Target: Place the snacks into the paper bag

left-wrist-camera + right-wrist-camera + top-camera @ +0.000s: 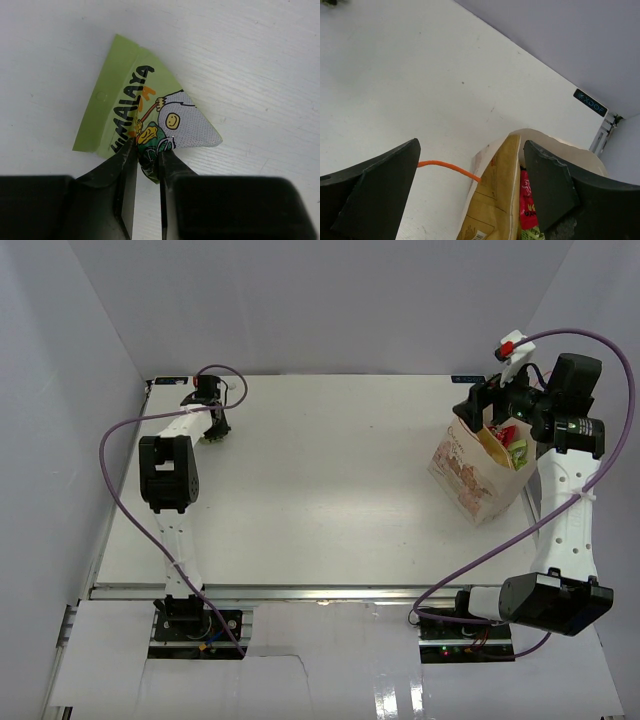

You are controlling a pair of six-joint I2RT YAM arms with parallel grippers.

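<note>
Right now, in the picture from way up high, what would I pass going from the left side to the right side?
Left tool pinching the light green packet → bare white table → paper bag → right arm.

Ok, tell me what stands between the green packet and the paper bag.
Nothing visible on the table between them. Left fingers pinch the light green packet; open right fingers straddle the rim of the paper bag.
</note>
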